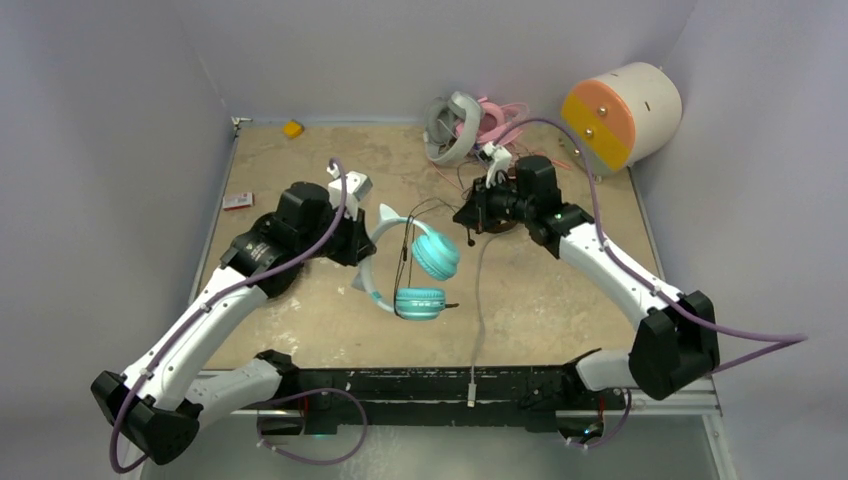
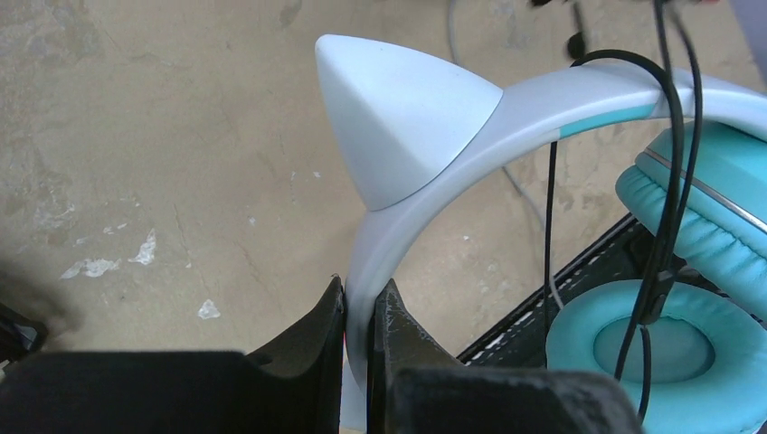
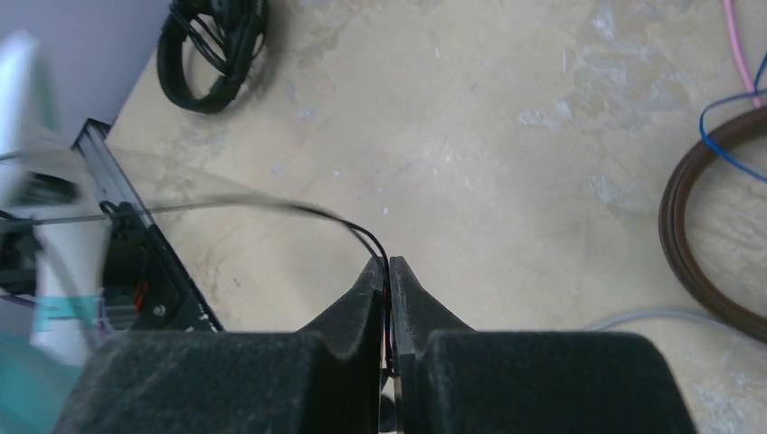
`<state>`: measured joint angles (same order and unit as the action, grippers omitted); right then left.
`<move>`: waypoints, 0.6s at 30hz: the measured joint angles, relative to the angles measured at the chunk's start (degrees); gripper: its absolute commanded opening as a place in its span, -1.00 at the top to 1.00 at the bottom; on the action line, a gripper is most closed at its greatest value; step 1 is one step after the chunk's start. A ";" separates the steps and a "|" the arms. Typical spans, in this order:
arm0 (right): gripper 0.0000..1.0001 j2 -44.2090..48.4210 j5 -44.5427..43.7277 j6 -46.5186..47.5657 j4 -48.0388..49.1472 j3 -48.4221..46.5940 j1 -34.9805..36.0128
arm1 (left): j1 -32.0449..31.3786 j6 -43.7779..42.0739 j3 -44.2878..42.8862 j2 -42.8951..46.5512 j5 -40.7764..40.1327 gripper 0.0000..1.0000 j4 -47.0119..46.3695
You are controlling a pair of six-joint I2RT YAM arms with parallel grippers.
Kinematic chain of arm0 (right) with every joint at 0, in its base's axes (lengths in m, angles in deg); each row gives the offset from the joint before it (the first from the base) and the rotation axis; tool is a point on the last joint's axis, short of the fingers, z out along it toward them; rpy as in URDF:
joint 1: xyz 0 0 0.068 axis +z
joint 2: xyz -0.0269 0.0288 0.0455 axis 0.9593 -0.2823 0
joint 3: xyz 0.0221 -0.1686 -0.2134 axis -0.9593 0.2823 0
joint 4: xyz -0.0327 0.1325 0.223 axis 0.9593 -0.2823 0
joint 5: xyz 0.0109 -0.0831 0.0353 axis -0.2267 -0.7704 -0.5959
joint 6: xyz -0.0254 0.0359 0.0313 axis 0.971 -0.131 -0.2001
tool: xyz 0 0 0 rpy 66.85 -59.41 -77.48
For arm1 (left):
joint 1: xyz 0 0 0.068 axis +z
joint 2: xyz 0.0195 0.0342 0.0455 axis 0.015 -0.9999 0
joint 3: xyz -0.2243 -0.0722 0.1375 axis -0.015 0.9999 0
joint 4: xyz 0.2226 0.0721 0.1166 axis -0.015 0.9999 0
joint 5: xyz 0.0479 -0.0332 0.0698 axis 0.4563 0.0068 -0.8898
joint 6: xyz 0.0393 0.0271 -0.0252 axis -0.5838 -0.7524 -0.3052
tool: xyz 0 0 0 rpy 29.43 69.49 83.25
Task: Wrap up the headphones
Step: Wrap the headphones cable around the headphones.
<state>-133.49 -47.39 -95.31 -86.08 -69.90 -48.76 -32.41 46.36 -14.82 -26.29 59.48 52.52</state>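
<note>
Teal-and-white headphones (image 2: pixel 407 127) were clamped by the headband in the left jaws, which were closed tight on the white band just below its cat-ear point. Both cups lay beyond the jaw tips, to the right. The right jaws were pinched nearly shut on the thin black cable (image 3: pixel 339 220), which ran out from their tips leftward over the surface (image 3: pixel 506 136).

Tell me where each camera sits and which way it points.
Top external: above and behind the bases, looking down on the table; both arms show.
Left wrist: on the left arm, looking along the left end effector, shut on the teal-and-white headphones at the headband.
Right wrist: on the right arm, looking down past the right end effector, shut on a black cable.
Shared: top and left wrist both show the headphones.
</note>
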 measured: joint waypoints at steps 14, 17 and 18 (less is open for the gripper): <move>0.66 4.39 6.38 -8.94 40.17 28.06 0.15 | 0.00 9.81 -15.37 -6.67 6.19 1.00 10.69; 0.62 2.91 7.39 -10.47 45.11 28.87 0.15 | 0.00 10.08 -16.15 -7.37 6.36 1.00 12.07; 0.61 2.51 7.43 -10.86 46.27 28.89 0.15 | 0.00 10.05 -16.55 -7.50 6.36 1.00 12.76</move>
<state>-130.97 -39.96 -106.17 -39.81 -41.00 -48.61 -32.41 56.41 -31.36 -33.79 65.84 65.28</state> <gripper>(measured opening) 0.174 0.060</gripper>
